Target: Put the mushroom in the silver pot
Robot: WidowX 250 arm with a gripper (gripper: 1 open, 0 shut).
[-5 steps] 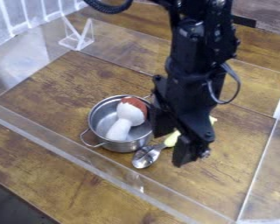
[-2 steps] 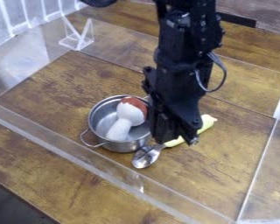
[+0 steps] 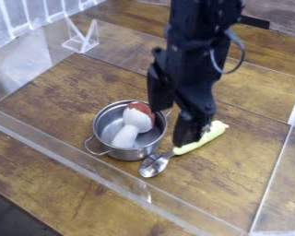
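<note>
**Mushroom lies in the steel pot, arm lifted clear**

The mushroom (image 3: pixel 132 127), thick white stem and glossy red-brown cap, lies tilted inside the silver pot (image 3: pixel 107 120), a shiny round vessel with low straight walls on the brown wood-grain worktop (image 3: pixel 52 97). The black gripper (image 3: pixel 175 118) hangs just right of the pot, its fingers blurred, so I cannot tell their spread. A small metal spoon (image 3: pixel 153 167) with a yellow-green handle lies nearby. Compared with a second ago, the arm stands higher, uncovering the spoon's handle.
</note>
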